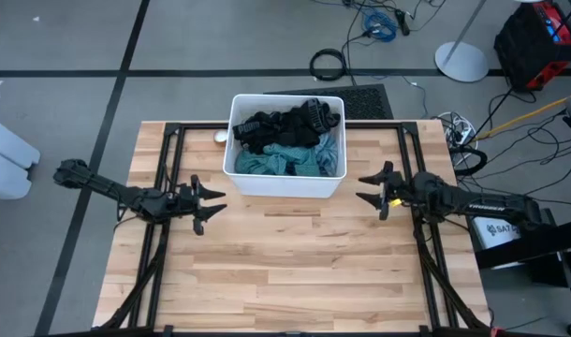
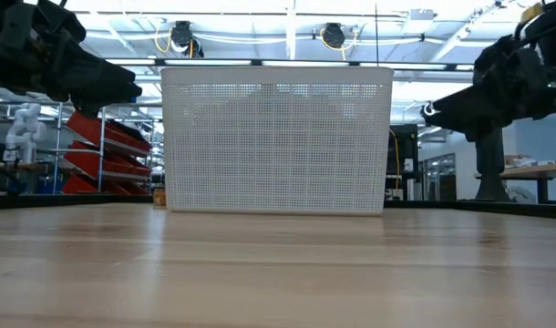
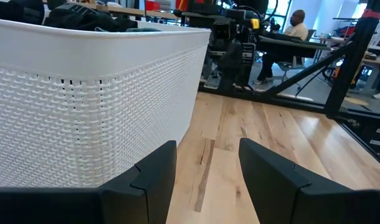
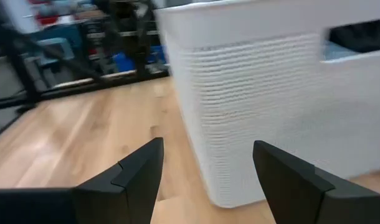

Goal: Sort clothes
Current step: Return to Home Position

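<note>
- We see the clothes (image 1: pixel 285 140) all piled inside the white bin (image 1: pixel 287 186), which stands at the far middle of the tabletop (image 1: pixel 295 271).
- In the high view, black pieces (image 1: pixel 284 124) fill the far part of the bin. A teal green garment (image 1: pixel 276 162) lies along its near side, and light blue fabric (image 1: pixel 329 154) sits against its right wall.
- No garment lies on the wood outside the bin.
- The left gripper (image 1: pixel 212 203) hovers just off the bin's near left corner and points toward the middle of the tabletop.
- Its jaws are spread apart and pinch nothing. In the left wrist view we see bare wood through the gap and the bin's perforated wall close beside it.
- That same view shows black fabric heaped above the bin's rim.
- The right gripper (image 1: pixel 368 188) hangs just off the bin's near right corner and faces the left one across the tabletop.
- Its jaws are also spread and empty. The right wrist view shows wood between them and the bin's wall near in front.
- Some dark and pale blue cloth shows through the handle opening in the bin's wall in the right wrist view, too blurred for us to say more.
- In the low view both arms hang above the wood on either side of the bin, neither touching it. From that height we cannot see what the bin holds.
- Beyond the tabletop, in the left wrist view, a person (image 3: pixel 294 28) sits at a desk in the room.
</note>
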You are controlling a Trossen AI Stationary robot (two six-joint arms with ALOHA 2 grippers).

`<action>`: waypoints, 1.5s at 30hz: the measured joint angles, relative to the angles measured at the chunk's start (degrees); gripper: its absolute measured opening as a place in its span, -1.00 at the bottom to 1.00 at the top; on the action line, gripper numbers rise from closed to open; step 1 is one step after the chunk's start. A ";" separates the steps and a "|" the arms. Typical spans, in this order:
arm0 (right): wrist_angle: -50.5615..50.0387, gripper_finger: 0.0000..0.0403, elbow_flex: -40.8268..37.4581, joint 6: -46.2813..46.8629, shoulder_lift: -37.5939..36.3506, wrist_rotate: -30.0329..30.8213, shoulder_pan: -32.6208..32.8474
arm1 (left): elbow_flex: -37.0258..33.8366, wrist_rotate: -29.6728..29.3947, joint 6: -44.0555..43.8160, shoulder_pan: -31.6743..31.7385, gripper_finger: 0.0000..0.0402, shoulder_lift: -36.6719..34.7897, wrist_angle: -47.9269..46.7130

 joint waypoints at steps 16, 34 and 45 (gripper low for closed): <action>0.30 0.17 0.00 -6.18 0.01 -1.86 0.00 | -0.02 0.00 0.01 0.00 -0.08 0.00 0.00; 0.30 0.17 0.00 -6.16 0.01 -1.90 0.00 | -0.02 0.00 0.01 0.00 -0.08 0.00 0.00; 0.30 0.17 0.00 -6.16 0.01 -1.91 0.00 | -0.02 0.00 0.01 0.00 -0.08 0.00 0.00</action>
